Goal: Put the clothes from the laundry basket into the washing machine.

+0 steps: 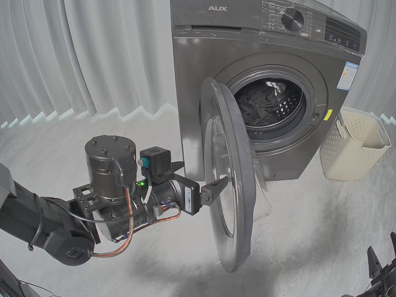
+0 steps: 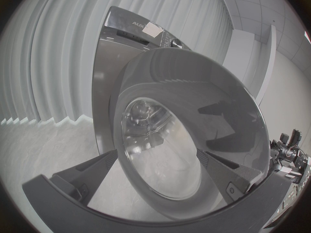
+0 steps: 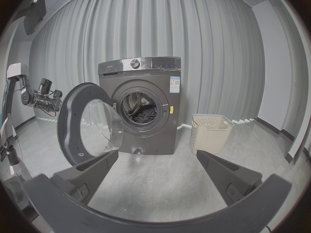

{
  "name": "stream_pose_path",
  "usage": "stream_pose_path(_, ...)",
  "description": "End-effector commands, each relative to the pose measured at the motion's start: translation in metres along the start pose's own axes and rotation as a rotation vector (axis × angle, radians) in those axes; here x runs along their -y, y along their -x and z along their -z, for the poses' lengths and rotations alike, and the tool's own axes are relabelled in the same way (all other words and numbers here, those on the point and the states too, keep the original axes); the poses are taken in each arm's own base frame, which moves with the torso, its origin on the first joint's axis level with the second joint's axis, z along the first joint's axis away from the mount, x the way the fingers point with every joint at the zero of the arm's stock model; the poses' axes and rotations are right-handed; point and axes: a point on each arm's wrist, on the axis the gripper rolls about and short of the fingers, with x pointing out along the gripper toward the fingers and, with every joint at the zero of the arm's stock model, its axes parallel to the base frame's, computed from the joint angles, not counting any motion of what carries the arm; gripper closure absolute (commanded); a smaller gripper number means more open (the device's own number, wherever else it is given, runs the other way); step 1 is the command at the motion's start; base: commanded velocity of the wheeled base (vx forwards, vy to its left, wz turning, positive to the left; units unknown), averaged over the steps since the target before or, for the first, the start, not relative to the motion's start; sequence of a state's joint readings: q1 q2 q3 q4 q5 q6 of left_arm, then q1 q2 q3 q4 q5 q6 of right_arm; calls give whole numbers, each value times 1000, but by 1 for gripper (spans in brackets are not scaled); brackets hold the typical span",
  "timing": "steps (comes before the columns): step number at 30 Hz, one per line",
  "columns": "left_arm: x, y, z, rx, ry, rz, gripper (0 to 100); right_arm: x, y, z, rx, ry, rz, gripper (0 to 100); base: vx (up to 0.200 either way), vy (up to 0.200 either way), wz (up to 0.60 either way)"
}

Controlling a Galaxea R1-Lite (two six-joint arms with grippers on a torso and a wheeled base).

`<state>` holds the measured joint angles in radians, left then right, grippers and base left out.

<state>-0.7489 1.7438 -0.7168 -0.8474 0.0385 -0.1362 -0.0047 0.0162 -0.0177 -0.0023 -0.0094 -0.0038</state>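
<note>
The grey washing machine [image 1: 206, 50] [image 3: 142, 139] stands with its round door [image 1: 244, 166] [image 3: 69, 114] swung wide open. Dark clothes [image 1: 258, 104] [image 3: 144, 114] lie inside the drum. My left gripper [image 1: 204, 172] [image 2: 156, 152] is open at the door's outer face [image 2: 194, 81]; in the head view one fingertip [image 1: 222, 181] is at the glass. The cream laundry basket [image 1: 354, 145] [image 3: 207, 136] stands on the floor to the machine's right, with no clothes visible in it. My right gripper [image 1: 383, 252] [image 3: 156, 152] is open, low and well back from the machine, with nothing between its fingers.
Grey curtains hang behind the machine. Bare grey floor spreads in front of the machine and the basket. The open door juts out toward me, between my left arm and the drum opening.
</note>
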Motion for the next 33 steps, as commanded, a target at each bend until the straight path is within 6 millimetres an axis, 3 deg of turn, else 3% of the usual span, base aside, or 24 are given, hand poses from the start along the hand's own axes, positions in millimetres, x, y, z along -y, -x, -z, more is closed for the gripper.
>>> stream_pose_path(1,2,-27,-1,6,0,5,0,0,0,5,-5,1,0,0,0,0,0)
stream_pose_path(26,20,-118,-18,120,48,50,0,0,0,5,-5,1,0,0,0,0,0)
stream_pose_path(33,18,-109,-4,72,82,23,0,0,0,5,-5,1,0,0,0,0,0)
